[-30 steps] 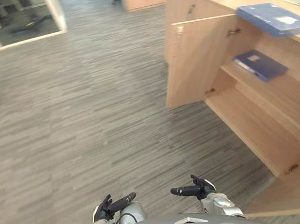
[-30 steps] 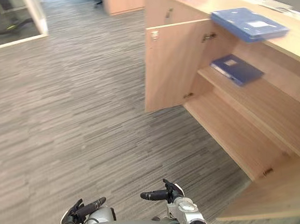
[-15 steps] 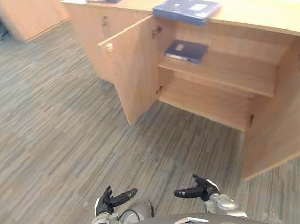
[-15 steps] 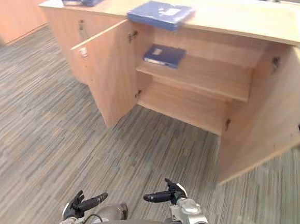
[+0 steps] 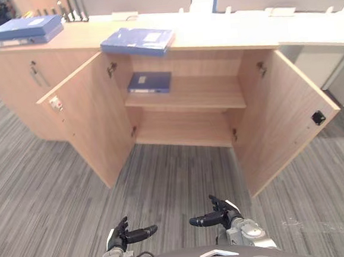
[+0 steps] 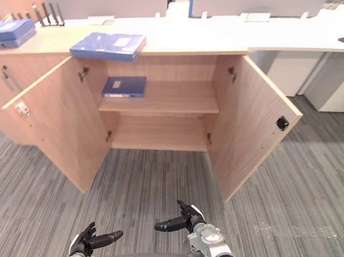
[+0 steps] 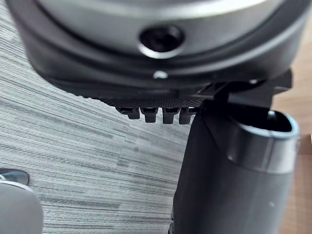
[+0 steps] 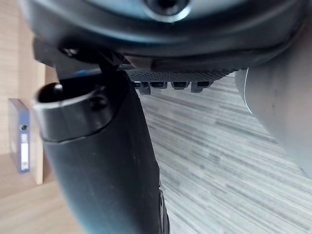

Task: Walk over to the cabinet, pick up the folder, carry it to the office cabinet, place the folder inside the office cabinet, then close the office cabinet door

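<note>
Left eye view: left hand [image 5: 125, 236] and right hand [image 5: 223, 215], fingers [image 5: 145, 230] straight, apart, empty.

The light wooden surface [image 5: 212, 39] along the cabinet top carries a flat blue folder [image 5: 138, 40] with a white label. It lies above the left door and reaches the front edge. At the far left end of the surface lies a stack of blue folders [image 5: 26, 30], with a row of dark upright objects [image 5: 72, 11] just behind it and a flat white item [image 5: 125, 15] near the back edge. Inside the open cabinet, the upper wooden shelf [image 5: 199, 93] holds a darker blue folder [image 5: 149, 81], flat at its left end, above the bottom board [image 5: 184, 130]. The cabinet stands on a grey striped carpet floor [image 5: 46, 192].
</note>
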Motion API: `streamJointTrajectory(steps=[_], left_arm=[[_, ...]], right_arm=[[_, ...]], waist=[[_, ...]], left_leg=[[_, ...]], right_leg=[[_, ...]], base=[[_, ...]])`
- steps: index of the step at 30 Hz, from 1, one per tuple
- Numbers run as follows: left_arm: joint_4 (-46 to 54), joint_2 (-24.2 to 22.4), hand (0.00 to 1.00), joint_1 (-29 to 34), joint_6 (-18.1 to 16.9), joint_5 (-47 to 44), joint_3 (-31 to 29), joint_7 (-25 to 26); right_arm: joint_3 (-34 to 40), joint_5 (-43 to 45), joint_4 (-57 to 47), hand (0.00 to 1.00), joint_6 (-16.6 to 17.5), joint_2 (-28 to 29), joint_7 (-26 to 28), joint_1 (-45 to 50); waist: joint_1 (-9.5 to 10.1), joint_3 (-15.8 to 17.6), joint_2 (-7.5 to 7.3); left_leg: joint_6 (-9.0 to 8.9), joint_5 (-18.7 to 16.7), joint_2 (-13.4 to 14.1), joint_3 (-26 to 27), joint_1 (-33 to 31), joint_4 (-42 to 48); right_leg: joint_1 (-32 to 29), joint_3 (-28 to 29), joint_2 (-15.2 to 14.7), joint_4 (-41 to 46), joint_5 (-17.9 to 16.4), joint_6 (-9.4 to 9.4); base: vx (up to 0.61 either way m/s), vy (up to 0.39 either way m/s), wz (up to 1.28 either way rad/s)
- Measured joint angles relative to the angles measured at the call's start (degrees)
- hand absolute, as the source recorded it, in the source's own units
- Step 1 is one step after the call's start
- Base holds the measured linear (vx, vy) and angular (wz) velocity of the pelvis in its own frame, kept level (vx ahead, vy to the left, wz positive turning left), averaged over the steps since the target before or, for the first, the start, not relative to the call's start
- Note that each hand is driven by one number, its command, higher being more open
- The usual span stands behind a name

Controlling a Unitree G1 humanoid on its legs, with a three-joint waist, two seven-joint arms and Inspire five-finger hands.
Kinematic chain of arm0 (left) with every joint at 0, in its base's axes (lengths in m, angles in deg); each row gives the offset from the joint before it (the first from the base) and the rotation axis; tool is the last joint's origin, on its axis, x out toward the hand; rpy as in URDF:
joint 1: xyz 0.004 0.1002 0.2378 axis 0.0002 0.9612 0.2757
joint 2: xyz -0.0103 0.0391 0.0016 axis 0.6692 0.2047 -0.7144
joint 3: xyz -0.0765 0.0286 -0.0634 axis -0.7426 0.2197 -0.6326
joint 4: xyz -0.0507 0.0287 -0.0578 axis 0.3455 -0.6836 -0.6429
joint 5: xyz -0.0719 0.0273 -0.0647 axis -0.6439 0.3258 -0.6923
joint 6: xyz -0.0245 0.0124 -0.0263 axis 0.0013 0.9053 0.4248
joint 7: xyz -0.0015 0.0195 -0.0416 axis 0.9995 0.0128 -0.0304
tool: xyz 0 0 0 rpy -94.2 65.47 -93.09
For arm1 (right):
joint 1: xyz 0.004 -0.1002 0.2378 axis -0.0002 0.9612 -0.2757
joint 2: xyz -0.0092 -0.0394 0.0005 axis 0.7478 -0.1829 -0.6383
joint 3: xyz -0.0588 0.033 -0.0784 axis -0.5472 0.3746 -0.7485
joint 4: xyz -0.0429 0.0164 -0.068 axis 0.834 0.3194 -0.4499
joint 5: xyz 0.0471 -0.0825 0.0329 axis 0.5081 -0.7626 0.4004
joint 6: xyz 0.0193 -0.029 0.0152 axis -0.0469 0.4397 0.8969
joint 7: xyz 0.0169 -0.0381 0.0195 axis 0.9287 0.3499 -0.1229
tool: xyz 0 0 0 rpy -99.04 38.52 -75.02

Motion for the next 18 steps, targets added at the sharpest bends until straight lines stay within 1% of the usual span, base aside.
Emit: streamJointTrajectory(steps=[1,2,3,4,5,6,7,8,9,10,11,12,13,14,15,16,17,18], left_arm=[[-0.79,0.54,1.0,0.04,0.03,-0.01,0.93,-0.19],[-1.03,0.73,1.0,0.07,0.03,-0.01,1.21,-0.28],[-1.09,0.8,1.0,0.06,-0.01,-0.01,1.3,-0.36],[-1.48,0.76,1.0,-0.28,-0.08,-0.03,1.41,-0.39],[-1.82,0.56,1.0,-1.0,-0.06,-0.13,1.62,-0.27],[-1.9,0.56,1.0,-1.07,-0.08,-0.32,1.58,-0.27],[-1.94,0.61,1.0,-1.03,-0.1,-0.39,1.2,-0.01],[-2.27,0.45,1.0,-0.93,-0.03,-0.55,0.44,0.37],[-2.66,0.16,1.0,-1.05,0.03,-0.56,0.03,0.6],[-3.19,-0.6,1.0,-1.39,0.06,-0.54,-0.6,0.77],[-4.26,-1.91,1.0,-2.11,0.05,-0.53,-1.97,0.71],[-4.44,-2.08,1.0,-2.36,0.05,-0.5,-2.31,0.64],[-4.93,-2.15,1.0,-3.08,0.03,-0.29,-2.31,0.65],[-5.06,-2.56,1.0,-3.61,-0.03,-0.27,-2.3,0.63],[-5.07,-3.09,1.0,-3.9,-0.16,-0.26,-2.29,0.64],[-5.23,-4.02,1.0,-4.76,-0.2,-0.21,-2.23,0.61],[-5.64,-5.23,1.0,-6.63,-0.21,-0.07,-2.02,0.46],[-5.67,-6.09,1.0,-7.34,-0.22,0.01,-1.3,0.16]], right_arm=[[-0.33,0.1,-0.05,1.0,0.34,0.05,-0.19,-0.33],[-0.5,0.27,-0.09,1.0,0.48,0.1,-0.33,-0.6],[-0.5,0.4,-0.12,1.0,0.5,0.1,-0.5,-0.89],[-0.28,1.08,-0.13,1.0,0.52,0.01,-0.96,-1.68],[0.04,1.09,-0.03,1.0,0.34,-0.1,-1.51,-2.52],[0.21,1.1,-0.04,1.0,0.34,-0.08,-1.82,-2.84],[0.39,1.11,-0.05,1.0,0.35,-0.07,-2.0,-3.11],[0.79,1.14,-0.11,1.0,0.4,-0.02,-2.0,-3.06],[1.17,1.16,-0.06,1.0,0.37,-0.09,-2.02,-2.9],[2.04,1.33,-0.17,1.0,0.35,-0.2,-1.99,-2.88],[3.21,2.69,-0.87,1.0,0.39,-0.41,-1.99,-2.95],[4.22,2.78,-1.26,1.0,0.39,-0.42,-1.96,-2.9],[5.49,3.5,-1.85,1.0,0.54,-0.17,-1.91,-2.26],[6.5,4.59,-2.4,1.0,0.83,0.16,-1.88,-1.47],[6.65,4.94,-2.43,1.0,0.88,0.11,-1.82,-1.3],[7.04,4.95,-2.36,1.0,0.96,0.1,-1.71,-1.27],[7.72,4.98,-2.05,1.0,1.41,0.14,-1.24,-1.37],[7.94,4.96,-1.52,1.0,1.63,0.2,-0.88,-1.67]], waist=[[-0.48,0.3,0.11],[-0.73,0.31,0.12],[-0.97,0.36,0.2],[-1.23,1.04,0.6],[-1.25,2.07,1.27],[-1.14,2.81,1.35],[-0.96,3.86,1.21],[-0.6,4.54,1.06],[-0.55,4.66,0.89],[-0.44,5.27,1.89],[-0.31,5.85,3.41],[-0.21,5.82,3.45],[-0.42,5.85,3.34],[-1.0,4.99,3.1],[-1.38,4.45,3.44],[-1.85,3.97,3.91],[-2.35,3.76,4.19],[-2.52,3.71,4.29]], left_leg=[[0.0,0.0,1.23,0.72,1.25,-0.49],[0.0,-0.01,1.9,1.41,1.19,-0.49],[0.0,-0.01,2.34,1.79,0.96,-0.55],[-0.05,-0.04,3.15,2.66,0.91,-0.96],[-0.1,-0.06,3.77,3.22,1.3,-1.75],[-0.16,-0.09,3.86,3.37,1.67,-1.94],[-0.73,-0.41,3.63,3.32,2.38,-1.95],[-1.73,-0.98,3.22,2.68,3.66,-1.96],[-2.17,-1.23,3.22,2.06,4.32,-1.98],[-2.32,-1.31,3.47,0.67,4.84,-1.67],[-2.86,-0.54,4.24,-0.87,5.04,-1.23],[-3.0,0.47,4.14,-1.55,5.14,-1.38],[-3.32,2.17,4.21,-3.98,5.99,-1.52],[-3.48,2.79,4.76,-6.76,6.18,-1.11],[-3.48,2.79,5.37,-8.19,6.16,-0.86],[-3.48,2.78,6.34,-10.07,6.1,-0.47],[-3.52,2.76,8.13,-13.03,6.08,-0.08],[-3.57,2.73,9.39,-14.76,5.98,0.37]], right_leg=[[-0.63,-4.78,0.72,-2.23,-2.51,-0.68],[-1.44,-7.21,1.55,-6.13,-2.84,-0.81],[-2.07,-8.45,1.96,-9.65,-2.82,-0.78],[-2.94,-10.01,2.66,-18.08,-2.26,0.01],[-3.03,-10.89,3.43,-27.97,-0.49,1.91],[-2.82,-11.32,3.52,-32.84,1.16,2.23],[-2.17,-11.55,3.94,-42.45,5.43,2.35],[-1.26,-11.44,4.33,-48.18,12.35,1.64],[-0.47,-11.56,4.5,-49.3,16.45,0.69],[-0.05,-11.12,4.78,-48.86,19.9,-0.95],[-0.88,-10.45,5.83,-46.13,17.65,-1.86],[-1.71,-9.88,5.84,-43.97,16.3,-2.27],[-2.56,-9.48,5.58,-39.61,13.14,-2.19],[-3.68,-9.44,5.3,-35.3,10.15,-1.84],[-4.03,-9.68,5.37,-33.83,8.85,-1.68],[-4.08,-10.53,5.37,-32.2,7.15,-1.58],[-4.08,-10.44,5.69,-29.6,4.78,-1.52],[-4.01,-10.09,6.25,-28.25,3.79,-1.97]], base=[[0.1,-0.118,-0.53],[0.03,-0.067,-0.37],[0.0,-0.056,-0.29],[0.05,-0.065,-0.28],[0.14,-0.065,-0.28],[0.23,-0.107,-0.33],[0.29,-0.198,-0.4],[0.32,-0.241,-0.4],[0.36,-0.274,-0.43],[0.35,-0.253,-0.39],[0.34,-0.231,-0.42],[0.31,-0.226,-0.27],[0.31,-0.223,-0.02],[0.31,-0.222,0.17],[0.29,-0.182,0.38],[0.31,-0.176,0.67],[0.32,-0.187,0.81],[0.27,-0.163,0.77]])
